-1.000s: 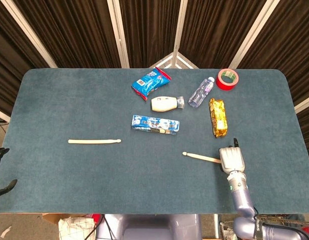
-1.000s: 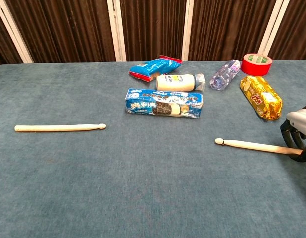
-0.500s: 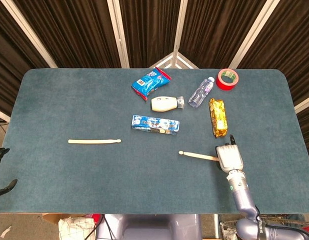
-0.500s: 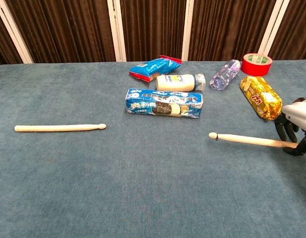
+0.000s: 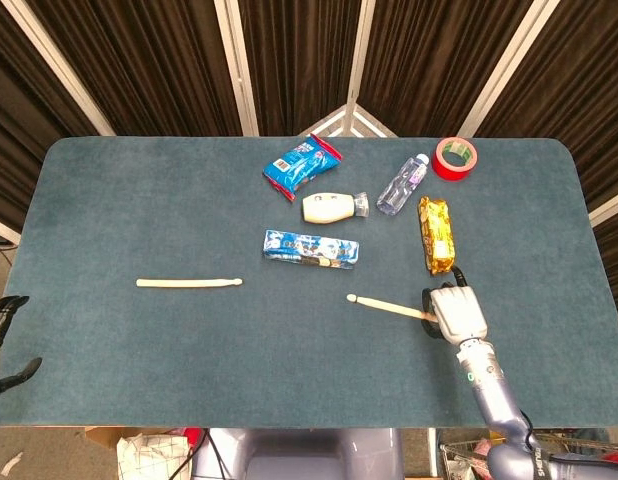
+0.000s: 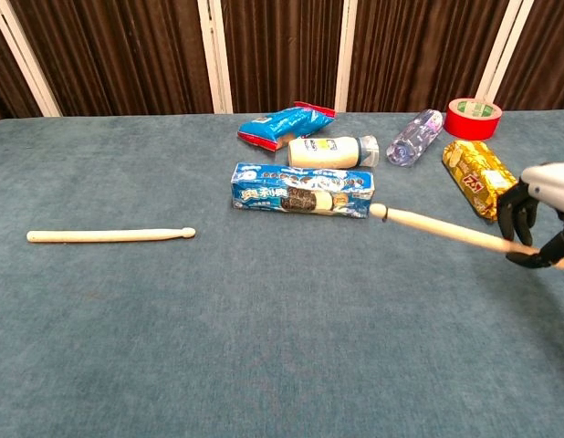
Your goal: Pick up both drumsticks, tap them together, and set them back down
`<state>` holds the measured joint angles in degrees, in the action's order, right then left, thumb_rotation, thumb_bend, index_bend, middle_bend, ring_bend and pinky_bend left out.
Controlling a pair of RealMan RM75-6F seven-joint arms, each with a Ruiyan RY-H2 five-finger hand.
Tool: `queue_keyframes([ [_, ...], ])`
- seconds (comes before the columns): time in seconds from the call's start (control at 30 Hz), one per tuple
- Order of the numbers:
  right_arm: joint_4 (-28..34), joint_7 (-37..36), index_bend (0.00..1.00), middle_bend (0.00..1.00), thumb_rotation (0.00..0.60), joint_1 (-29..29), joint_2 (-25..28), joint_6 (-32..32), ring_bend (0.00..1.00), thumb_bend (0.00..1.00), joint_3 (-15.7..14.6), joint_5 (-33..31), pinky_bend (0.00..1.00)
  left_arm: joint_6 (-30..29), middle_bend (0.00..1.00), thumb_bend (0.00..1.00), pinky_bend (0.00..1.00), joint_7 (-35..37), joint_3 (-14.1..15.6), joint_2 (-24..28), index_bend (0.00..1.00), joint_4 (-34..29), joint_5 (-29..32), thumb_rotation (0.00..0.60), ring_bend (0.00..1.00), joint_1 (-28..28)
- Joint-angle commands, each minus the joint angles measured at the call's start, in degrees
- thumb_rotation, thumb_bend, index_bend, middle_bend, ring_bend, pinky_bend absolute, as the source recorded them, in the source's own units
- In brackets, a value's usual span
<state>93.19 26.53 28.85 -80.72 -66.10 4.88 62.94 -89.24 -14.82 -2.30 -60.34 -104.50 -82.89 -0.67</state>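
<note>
Two pale wooden drumsticks are in view. One drumstick (image 5: 189,283) (image 6: 109,235) lies flat on the blue table, left of centre, tip to the right. My right hand (image 5: 456,312) (image 6: 537,219) grips the butt of the other drumstick (image 5: 386,306) (image 6: 437,228), which is lifted off the cloth with its tip pointing left. My left hand (image 5: 3,340) shows only as dark fingers at the left edge of the head view, off the table, holding nothing.
Behind the sticks lie a blue cookie box (image 5: 311,249), a blue snack bag (image 5: 302,165), a white bottle (image 5: 333,207), a clear water bottle (image 5: 402,184), a gold snack pack (image 5: 437,234) and a red tape roll (image 5: 455,157).
My right hand has raised the right drumstick off the table and carried it up and to the left. The left drumstick has not moved.
</note>
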Motion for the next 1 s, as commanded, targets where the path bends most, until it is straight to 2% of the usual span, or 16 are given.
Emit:
queue_keyframes([
  [0.03,3.3,-2.7,0.67,0.6,0.6,-0.3,2.7,0.1,0.41,0.46,0.7,2.1,0.07,0.9,0.19,0.27,0.0,-0.4,0.0,-0.3,0.19,0.1,0.4,0.6,0.0,0.5],
  [0.33,10.8,-5.3,0.68,0.61,0.6,-0.3,8.5,-0.9,0.41,0.46,2.1,6.7,0.07,4.4,0.21,0.27,0.0,-1.1,-0.9,-1.6,0.19,1.1,2.7,0.6,0.0,2.6],
  [0.53,15.1,-5.1,0.69,0.61,0.6,0.8,11.1,-0.9,0.41,0.46,4.2,6.9,0.07,9.5,0.23,0.27,0.0,-1.5,-2.9,-2.4,0.19,2.2,6.0,0.6,0.0,6.4],
  [0.73,17.7,-2.3,0.69,0.61,0.6,3.1,11.8,0.4,0.41,0.46,6.5,4.0,0.07,14.8,0.27,0.27,0.0,-3.9,-5.7,-3.9,0.2,1.4,10.0,0.6,0.0,11.3],
  [1.0,19.4,1.9,0.69,0.61,0.6,6.5,11.7,1.4,0.42,0.47,9.5,-2.5,0.07,19.0,0.34,0.27,0.03,-10.6,-8.9,-10.3,0.29,4.1,17.2,0.6,0.02,17.5],
])
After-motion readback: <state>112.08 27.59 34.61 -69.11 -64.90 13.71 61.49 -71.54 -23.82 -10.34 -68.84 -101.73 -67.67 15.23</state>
